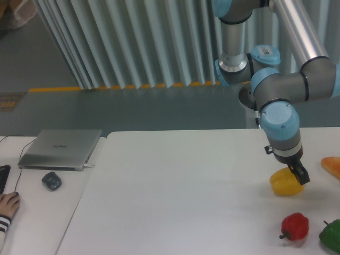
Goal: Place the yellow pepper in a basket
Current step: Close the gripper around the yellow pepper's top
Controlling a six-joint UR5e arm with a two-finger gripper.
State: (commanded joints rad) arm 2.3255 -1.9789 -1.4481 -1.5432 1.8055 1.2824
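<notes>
The yellow pepper (285, 183) is glossy and lobed and lies on the white table (175, 186) at the right. My gripper (298, 175) hangs from the arm directly over the pepper's upper right side, but I cannot tell whether its dark fingers touch it or how far above it they are. The fingers are wide apart and do not grip the pepper. No basket is in view.
A red pepper (295, 227) and a green pepper (332, 236) lie at the front right. An orange-yellow elongated object (332, 166) lies at the right edge. A closed laptop (61, 148), a mouse (51, 180) and a person's hand (6, 204) are at the left.
</notes>
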